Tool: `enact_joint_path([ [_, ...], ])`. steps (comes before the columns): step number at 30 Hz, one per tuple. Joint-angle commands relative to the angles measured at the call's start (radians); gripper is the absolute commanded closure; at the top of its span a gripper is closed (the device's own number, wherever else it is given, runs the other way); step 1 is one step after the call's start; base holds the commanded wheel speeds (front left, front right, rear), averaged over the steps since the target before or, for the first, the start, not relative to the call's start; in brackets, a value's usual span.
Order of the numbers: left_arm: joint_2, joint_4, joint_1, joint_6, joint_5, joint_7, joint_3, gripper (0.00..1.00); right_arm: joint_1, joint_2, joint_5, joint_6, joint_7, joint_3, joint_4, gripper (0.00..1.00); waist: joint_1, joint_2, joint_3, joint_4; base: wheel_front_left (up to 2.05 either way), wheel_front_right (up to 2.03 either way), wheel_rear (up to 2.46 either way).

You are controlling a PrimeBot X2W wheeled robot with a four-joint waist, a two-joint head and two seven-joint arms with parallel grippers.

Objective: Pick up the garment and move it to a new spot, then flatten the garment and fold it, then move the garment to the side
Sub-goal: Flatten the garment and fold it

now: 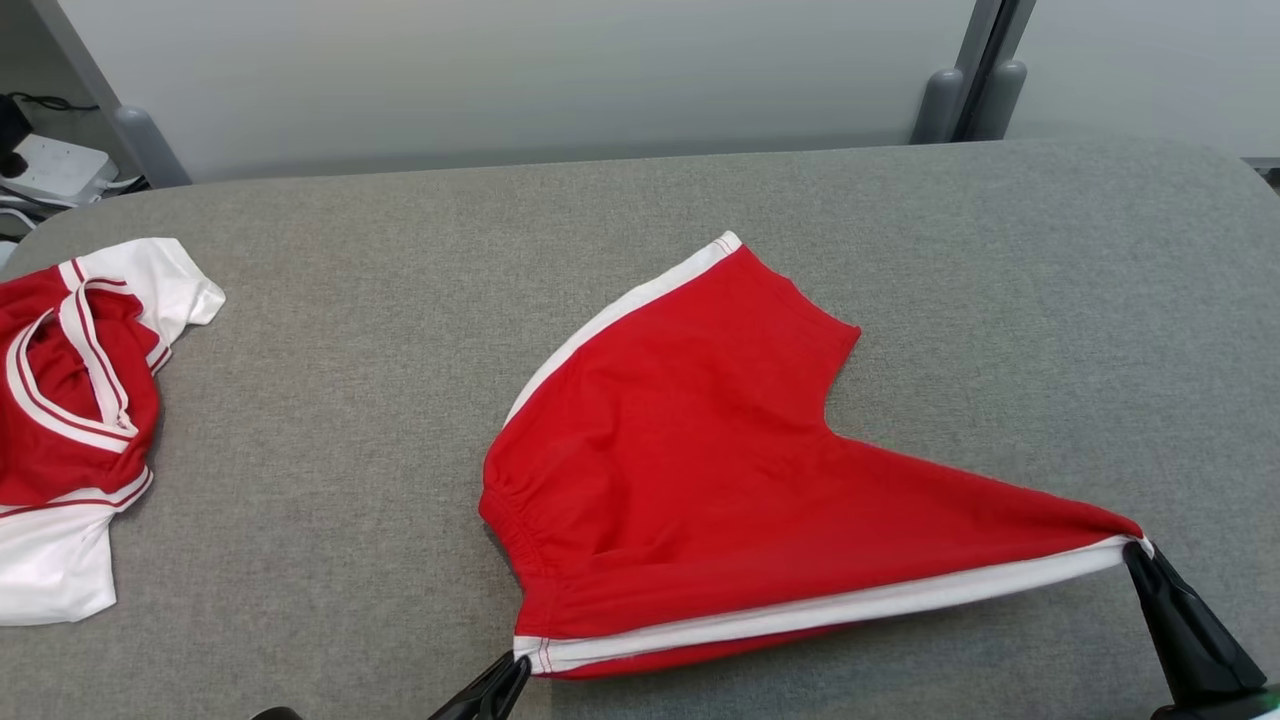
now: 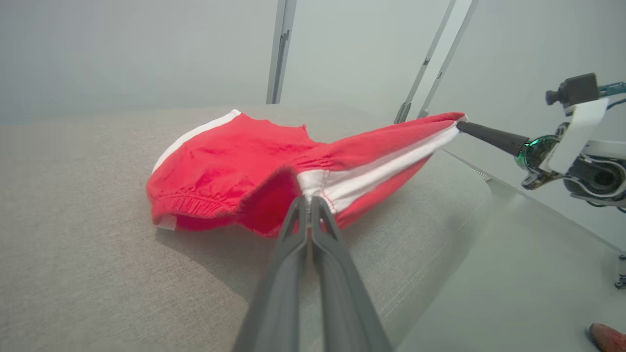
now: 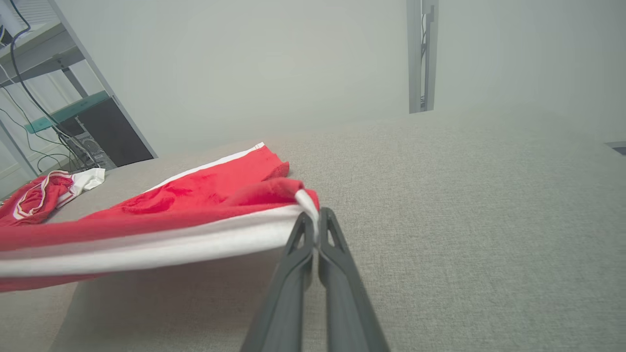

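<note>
Left claw (image 1: 518,662) is clamped shut on the waistband corner of the red shorts (image 1: 680,470), right at the white side stripe. Right claw (image 1: 1136,547) is clamped on the hem end of the same stripe. The shorts are stretched between the two grips along the near edge of the bench (image 1: 900,250), right of its middle. The stripe is pulled taut and slightly raised, while the rest is draped on the surface with the other leg pointed toward the far edge. The fabric is judged to be light, soft, limp jersey that will sag and wrinkle wherever it is not tensioned. Seamed corners of waistband and hems are judged the firmest holds. A red and white top (image 1: 70,420) is seen crumpled at the bench's left edge, well apart.
</note>
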Motion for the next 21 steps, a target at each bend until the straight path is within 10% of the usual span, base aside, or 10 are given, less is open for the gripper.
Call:
enact_joint_path([
  [1, 0.020, -0.014, -0.042, -0.003, -0.011, -0.001, 0.038, 1.00, -0.023, -0.031, -0.026, -0.003, -0.006, 0.001, 0.004, 1.00, 0.0000, 0.0000, 0.001, 0.002, 0.00, 0.00, 0.00],
  [21, -0.198, 0.378, -0.420, -0.007, -0.198, -0.046, -0.014, 1.00, -0.727, 0.108, -0.189, -0.003, -0.006, 0.180, 0.615, 1.00, 0.0000, 0.0000, 0.122, 0.098, 0.00, 0.00, 0.00],
])
